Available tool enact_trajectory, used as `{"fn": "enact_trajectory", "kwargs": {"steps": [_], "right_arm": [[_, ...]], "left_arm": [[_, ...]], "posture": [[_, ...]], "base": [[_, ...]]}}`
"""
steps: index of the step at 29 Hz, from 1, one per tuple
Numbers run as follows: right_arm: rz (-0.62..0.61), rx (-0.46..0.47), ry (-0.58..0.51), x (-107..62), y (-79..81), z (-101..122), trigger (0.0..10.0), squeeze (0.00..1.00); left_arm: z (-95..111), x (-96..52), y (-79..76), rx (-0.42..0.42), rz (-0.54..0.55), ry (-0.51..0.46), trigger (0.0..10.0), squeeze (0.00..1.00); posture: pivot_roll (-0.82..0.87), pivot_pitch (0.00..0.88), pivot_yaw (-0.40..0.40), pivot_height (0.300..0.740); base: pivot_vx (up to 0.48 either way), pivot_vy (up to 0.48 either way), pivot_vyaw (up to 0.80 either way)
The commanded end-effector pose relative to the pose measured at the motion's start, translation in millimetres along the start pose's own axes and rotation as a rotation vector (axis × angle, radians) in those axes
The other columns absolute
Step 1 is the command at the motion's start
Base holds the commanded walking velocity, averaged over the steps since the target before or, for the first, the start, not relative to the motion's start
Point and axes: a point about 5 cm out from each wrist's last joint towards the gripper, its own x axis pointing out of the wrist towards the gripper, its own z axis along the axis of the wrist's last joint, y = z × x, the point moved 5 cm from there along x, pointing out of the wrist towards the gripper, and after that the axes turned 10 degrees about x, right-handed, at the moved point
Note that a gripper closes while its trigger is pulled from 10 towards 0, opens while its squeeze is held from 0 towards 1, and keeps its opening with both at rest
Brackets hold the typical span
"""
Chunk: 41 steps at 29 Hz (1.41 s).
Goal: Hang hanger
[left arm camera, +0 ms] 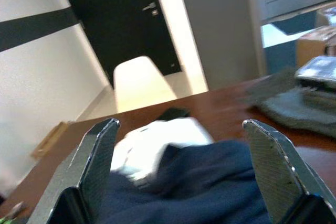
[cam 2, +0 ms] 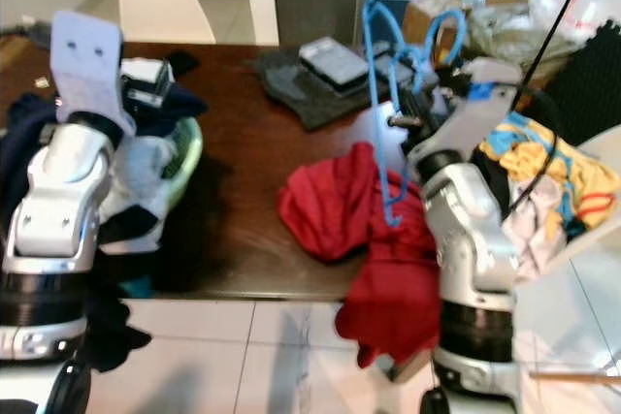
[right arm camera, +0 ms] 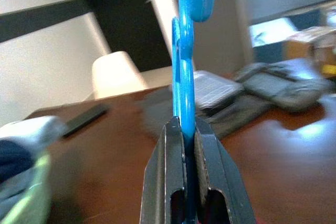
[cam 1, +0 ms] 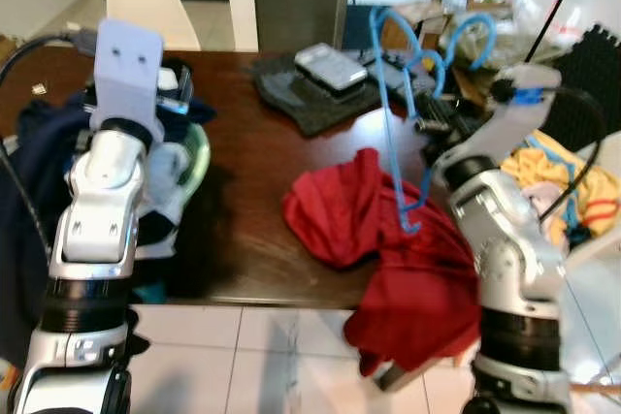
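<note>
Nearest the camera, the two silver arms were seen rising over the front edge of a dark wooden table [cam 1: 243, 239]. On the left, the left gripper [left arm camera: 184, 145] was held above a heap of navy and white clothes [cam 1: 175, 172] at the table's left edge, its fingers [left arm camera: 94, 156] spread wide apart with nothing between them. A white chair [cam 1: 146, 2] was seen beyond the table's far left corner. At the middle of the far edge, a grey cloth [cam 1: 310, 94] was spread with a silver device [cam 1: 330, 65] lying on it. Toward the front right, a red garment [cam 1: 378, 249] was draped over the table's front edge and hung toward the tiled floor [cam 1: 252, 356]. The blue hanger [cam 1: 403, 94] was held upright above the garment, its lower end in the air above the red fabric. It was clamped tightly between the closed fingers of the right gripper [right arm camera: 188, 145]. Past the table's right edge, yellow and mixed clothing [cam 1: 572, 181] was piled.
</note>
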Motion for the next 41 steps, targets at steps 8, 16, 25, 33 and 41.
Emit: {"fn": "enact_trajectory", "kwargs": {"steps": [8,16,25,33,41], "right_arm": [[-0.022,-0.031,-0.02,-2.7,-4.6,4.4,10.0,0.0],[-0.016,-0.046,-0.021,-2.1,-2.5,5.1,10.0,0.0],[-0.012,-0.051,-0.023,-1.6,-1.9,6.2,10.0,0.0],[-0.006,-0.053,-0.022,-2.3,-1.3,6.2,10.0,0.0],[-0.006,-0.053,-0.014,-2.4,-0.2,3.8,10.0,0.0]], "left_arm": [[-2.6,-5.4,-14.1,-0.006,-0.021,0.005,10.0,0.0],[-2.7,-7.9,-28.9,-0.074,-0.099,0.013,10.0,0.0],[-3.1,-6.7,-28.1,-0.098,-0.072,0.011,10.0,0.0],[0.5,-10.2,-38.7,-0.095,-0.13,0.002,10.0,0.0],[1.5,-8.2,-36.3,-0.113,-0.107,0.003,10.0,0.0]], "posture": [[0.08,0.156,-0.011,0.74],[0.08,0.152,-0.015,0.74],[0.08,0.152,-0.016,0.74],[0.07,0.151,-0.014,0.74],[0.08,0.159,-0.014,0.74]], "base": [[0.0,0.479,0.0],[0.0,0.024,0.0],[0.0,-0.262,0.0],[0.0,-0.12,0.0],[0.0,-0.238,0.0]]}}
